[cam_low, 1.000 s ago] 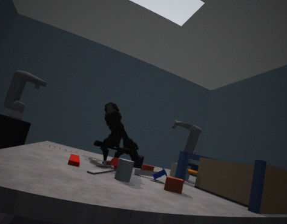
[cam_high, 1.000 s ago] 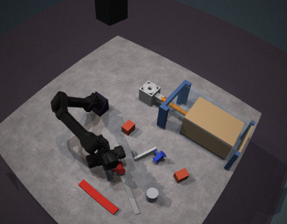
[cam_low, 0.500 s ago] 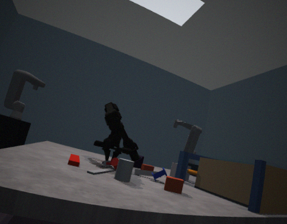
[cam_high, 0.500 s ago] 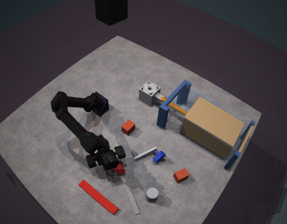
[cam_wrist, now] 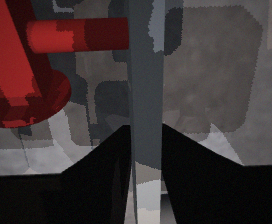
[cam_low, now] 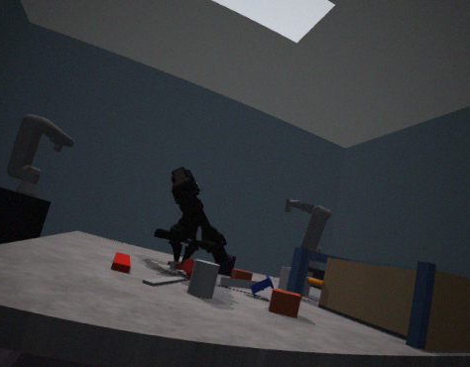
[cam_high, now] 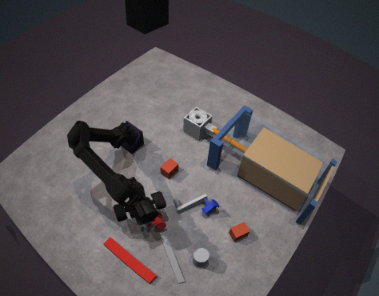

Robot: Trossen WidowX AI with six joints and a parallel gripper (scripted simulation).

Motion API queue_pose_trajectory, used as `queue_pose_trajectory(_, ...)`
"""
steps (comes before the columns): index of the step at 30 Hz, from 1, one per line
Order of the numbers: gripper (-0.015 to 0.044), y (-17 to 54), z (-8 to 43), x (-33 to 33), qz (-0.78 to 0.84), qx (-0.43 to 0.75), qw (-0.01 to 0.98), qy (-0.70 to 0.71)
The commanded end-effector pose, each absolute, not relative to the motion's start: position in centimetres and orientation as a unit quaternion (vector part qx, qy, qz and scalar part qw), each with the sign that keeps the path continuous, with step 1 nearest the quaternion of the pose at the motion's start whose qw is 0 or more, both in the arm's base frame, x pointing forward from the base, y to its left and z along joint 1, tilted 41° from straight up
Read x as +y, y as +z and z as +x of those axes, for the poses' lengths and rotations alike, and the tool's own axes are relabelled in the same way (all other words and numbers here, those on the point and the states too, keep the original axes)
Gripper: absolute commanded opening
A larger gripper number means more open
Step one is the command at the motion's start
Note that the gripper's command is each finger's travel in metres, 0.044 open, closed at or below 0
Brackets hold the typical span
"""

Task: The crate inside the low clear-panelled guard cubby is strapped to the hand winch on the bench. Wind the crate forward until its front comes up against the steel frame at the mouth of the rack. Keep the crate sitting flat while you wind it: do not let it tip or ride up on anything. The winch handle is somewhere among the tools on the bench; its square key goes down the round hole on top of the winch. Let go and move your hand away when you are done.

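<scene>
The crate (cam_high: 281,164) (cam_low: 368,293) sits flat, its front short of the blue steel frame (cam_high: 214,154) (cam_low: 296,273). An orange strap (cam_high: 234,144) (cam_low: 314,283) runs from it to the grey winch (cam_high: 197,130), which has a round hole on top. My gripper (cam_low: 179,263) (cam_wrist: 143,132) is shut on a grey bar (cam_wrist: 147,90), low at the bench; both fingertips meet its sides. A red knob (cam_high: 159,222) (cam_low: 187,268) (cam_wrist: 18,75) and its peg stand beside that bar. A second crank, a pale bar (cam_high: 193,203) with a blue knob (cam_high: 210,206) (cam_low: 261,286), lies nearer the rack.
Orange-red blocks (cam_high: 169,168) (cam_high: 239,232) lie toward the winch and the rack's near side. A grey cylinder (cam_high: 201,257) (cam_low: 204,279) stands near a flat grey strip (cam_high: 174,262) and a long red bar (cam_high: 129,260) (cam_low: 121,262). The strip's upper end is close to my gripper.
</scene>
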State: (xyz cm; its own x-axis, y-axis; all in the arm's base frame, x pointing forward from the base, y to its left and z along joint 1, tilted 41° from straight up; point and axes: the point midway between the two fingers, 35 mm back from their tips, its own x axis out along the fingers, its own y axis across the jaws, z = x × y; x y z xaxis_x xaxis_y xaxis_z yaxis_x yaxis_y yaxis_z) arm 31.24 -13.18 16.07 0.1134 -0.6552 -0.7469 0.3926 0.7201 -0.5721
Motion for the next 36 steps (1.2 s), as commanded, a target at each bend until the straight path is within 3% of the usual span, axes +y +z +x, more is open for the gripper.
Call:
queue_pose_trajectory(1, 0.0000, 18.0, 31.5, -11.4, -0.114, 0.562, 0.739, -0.355)
queue_pose_trajectory(9, 0.0000, 24.9, 29.9, -5.4, -0.115, 0.564, 0.737, -0.354)
queue_pose_trajectory(22, 0.0000, 24.3, 30.1, -5.1, -0.117, 0.568, 0.737, -0.347)
queue_pose_trajectory(36, 0.0000, 18.7, 31.5, 4.0, -0.154, 0.599, 0.744, -0.251)
